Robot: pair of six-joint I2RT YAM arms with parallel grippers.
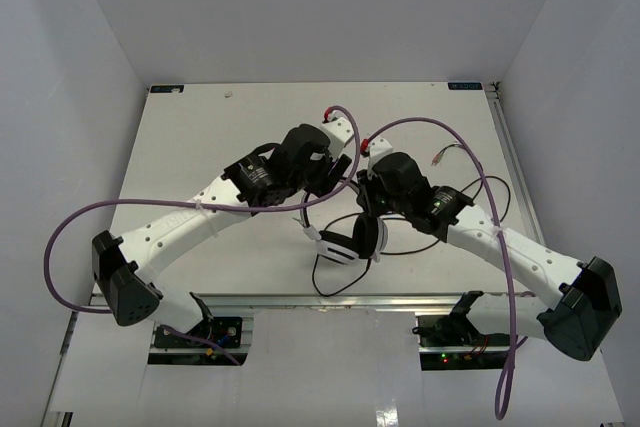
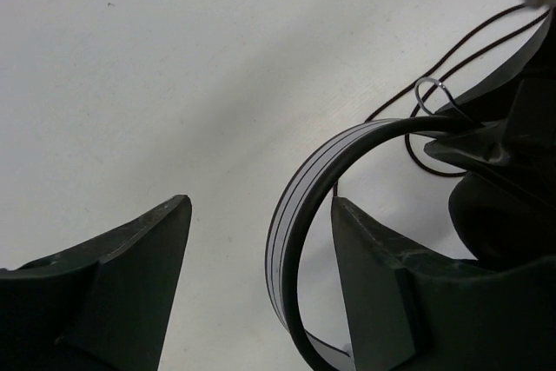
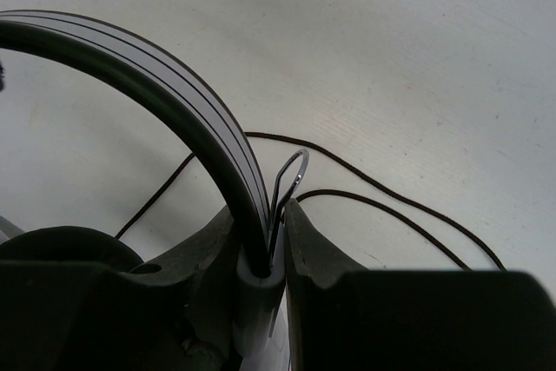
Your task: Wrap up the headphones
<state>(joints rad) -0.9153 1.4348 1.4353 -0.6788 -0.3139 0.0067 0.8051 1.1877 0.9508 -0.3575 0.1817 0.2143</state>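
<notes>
The headphones (image 1: 352, 239) lie at the table's middle, white with black ear cushions, between my two grippers. My right gripper (image 3: 261, 215) is shut on the headband (image 3: 174, 76) where it meets its white slider, beside a wire loop (image 3: 295, 171). My left gripper (image 2: 261, 206) is open around the headband (image 2: 295, 215), which arcs up between the fingers, nearer the right finger (image 2: 382, 284) and well apart from the left one. From above, the left gripper (image 1: 330, 172) and right gripper (image 1: 368, 187) stand close together over the band. The thin black cord (image 1: 470, 187) loops loosely to the right and in front.
Thick purple cables (image 1: 60, 237) (image 1: 440, 127) trail from both arms, one arching over the right arm. A metal rail (image 1: 330, 299) runs along the table's near edge. White walls enclose the table (image 1: 200, 137) at the back and sides.
</notes>
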